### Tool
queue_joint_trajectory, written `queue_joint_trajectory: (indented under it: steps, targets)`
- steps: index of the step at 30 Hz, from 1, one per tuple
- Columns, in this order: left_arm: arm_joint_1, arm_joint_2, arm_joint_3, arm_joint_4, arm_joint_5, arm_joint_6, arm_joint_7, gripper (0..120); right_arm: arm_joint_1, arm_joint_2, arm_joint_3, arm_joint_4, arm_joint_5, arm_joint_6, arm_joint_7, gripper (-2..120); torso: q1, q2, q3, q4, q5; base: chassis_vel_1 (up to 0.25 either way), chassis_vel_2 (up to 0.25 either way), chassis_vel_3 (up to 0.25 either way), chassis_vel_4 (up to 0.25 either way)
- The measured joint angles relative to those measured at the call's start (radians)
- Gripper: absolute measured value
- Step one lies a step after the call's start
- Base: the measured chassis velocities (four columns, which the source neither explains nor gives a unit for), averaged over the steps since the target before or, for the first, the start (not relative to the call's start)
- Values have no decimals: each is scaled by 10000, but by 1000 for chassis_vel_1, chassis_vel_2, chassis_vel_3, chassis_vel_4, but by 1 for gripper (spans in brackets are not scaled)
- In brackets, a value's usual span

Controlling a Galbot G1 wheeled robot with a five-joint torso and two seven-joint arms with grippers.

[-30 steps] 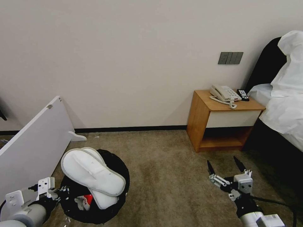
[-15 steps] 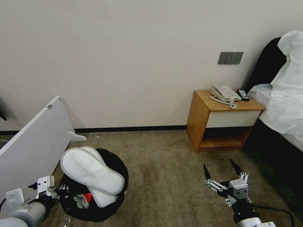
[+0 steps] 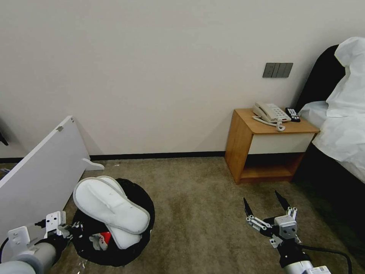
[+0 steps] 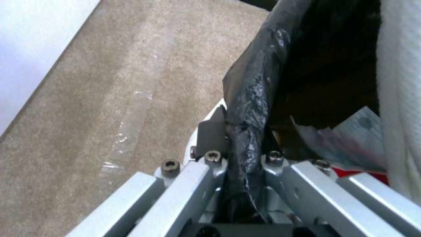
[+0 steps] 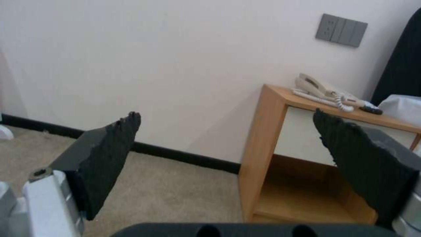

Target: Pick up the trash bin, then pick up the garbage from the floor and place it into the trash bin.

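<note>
The trash bin (image 3: 140, 198), lined with a black bag, hangs at the lower left of the head view. My left gripper (image 3: 74, 231) is shut on its bagged rim (image 4: 250, 108). Two white slippers (image 3: 110, 207) lie across the bin's mouth, with a red-and-white wrapper (image 3: 102, 239) under them. The left wrist view looks into the bin at the wrapper (image 4: 351, 138) and a slipper's side (image 4: 399, 82). My right gripper (image 3: 265, 207) hovers open and empty over the carpet at the lower right, its black fingers (image 5: 110, 154) spread wide.
A white board (image 3: 42, 171) leans at the left beside the bin. A wooden nightstand (image 3: 266, 146) with a phone (image 3: 270, 113) stands against the wall. A bed (image 3: 342, 129) with white sheets fills the right side. Bare carpet (image 3: 197, 213) lies between the arms.
My right gripper has dropped lower and drifted slightly left, staying open. The left gripper and bin have barely shifted.
</note>
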Motion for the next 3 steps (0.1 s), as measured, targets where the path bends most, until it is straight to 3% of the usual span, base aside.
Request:
queue_joint_trajectory:
  steps: [3]
  targets:
    - [-19, 10, 3, 9, 0, 0, 0, 2, 42, -12, 0, -7, 35, 0, -1, 100, 0, 0, 0, 0, 0, 0, 0, 0, 0]
